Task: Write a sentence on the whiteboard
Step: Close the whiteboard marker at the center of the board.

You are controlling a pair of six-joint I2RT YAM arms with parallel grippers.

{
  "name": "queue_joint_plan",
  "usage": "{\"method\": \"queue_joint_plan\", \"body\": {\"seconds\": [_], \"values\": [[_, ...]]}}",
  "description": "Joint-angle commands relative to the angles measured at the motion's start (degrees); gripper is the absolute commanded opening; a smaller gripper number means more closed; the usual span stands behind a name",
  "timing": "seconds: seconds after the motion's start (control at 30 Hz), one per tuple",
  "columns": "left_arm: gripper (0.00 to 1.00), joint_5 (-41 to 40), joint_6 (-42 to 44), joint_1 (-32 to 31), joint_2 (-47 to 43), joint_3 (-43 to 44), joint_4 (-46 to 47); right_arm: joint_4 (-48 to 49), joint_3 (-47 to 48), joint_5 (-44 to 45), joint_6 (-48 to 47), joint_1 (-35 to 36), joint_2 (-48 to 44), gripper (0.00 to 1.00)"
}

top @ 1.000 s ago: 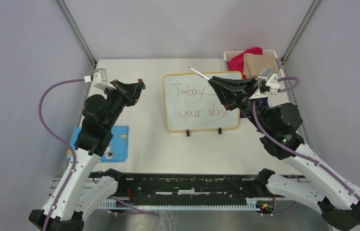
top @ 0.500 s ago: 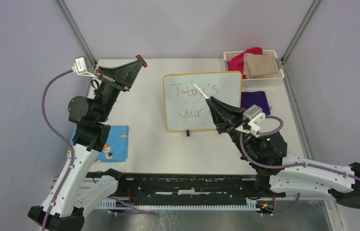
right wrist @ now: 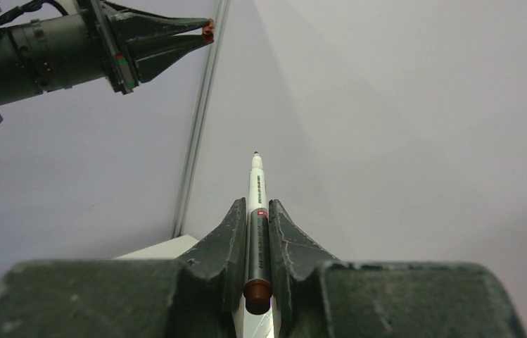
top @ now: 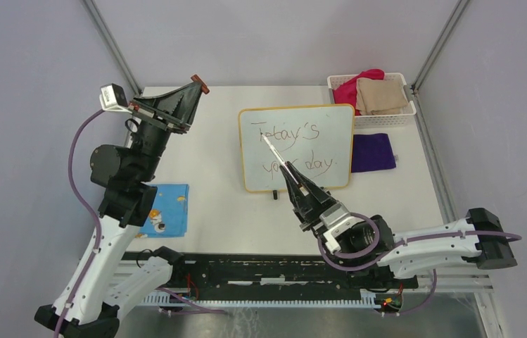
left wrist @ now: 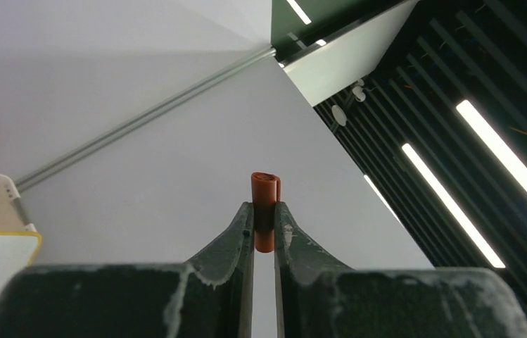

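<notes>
The whiteboard [top: 331,134] stands at the table's middle, yellow-framed, with the sentence [top: 306,132] "Today's your day" in two lines. My right gripper [top: 294,184] is held high in front of the board's near edge, shut on a white and grey marker [top: 274,155] whose tip points up and back over the board. In the right wrist view the marker [right wrist: 255,190] lies between the fingers of the right gripper [right wrist: 257,208]. My left gripper [top: 197,84] is raised at the far left, shut on a small red-brown marker cap [left wrist: 265,211].
A white basket [top: 407,105] with pink and beige cloths stands at the back right. A purple cloth [top: 371,152] lies right of the board. A blue card [top: 169,208] lies at the near left. Grey enclosure walls and metal posts surround the table.
My right arm has swung from the board's right side toward its near edge, carrying the marker. My left arm has risen and moved back left with the cap.
</notes>
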Motion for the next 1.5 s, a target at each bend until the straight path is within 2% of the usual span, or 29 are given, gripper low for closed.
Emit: {"method": "queue_joint_plan", "body": {"seconds": [0.0, 0.13, 0.4, 0.67, 1.47], "values": [[0.02, -0.9, -5.9, -2.5, -2.6, 0.4, -3.5, 7.3, 0.4, 0.7, -0.2, 0.4, -1.6, 0.0], [0.02, 1.0, -5.4, -2.6, -5.0, -4.9, -1.1, 7.9, -3.0, 2.5, 1.4, 0.4, -3.5, 0.0], [0.02, 7.7, -2.1, -3.3, -5.0, -7.3, 0.7, 1.5, -6.6, 4.3, 6.0, 0.3, -8.0, 0.0], [0.02, 7.8, -1.6, -4.2, -5.0, -9.1, 0.9, -1.8, -7.2, 4.2, 8.2, 0.3, -9.3, 0.0], [0.02, 5.7, -1.5, -9.3, -4.9, -13.5, 4.1, 1.9, -7.1, 3.6, 9.8, 0.3, -6.1, 0.0]]}}
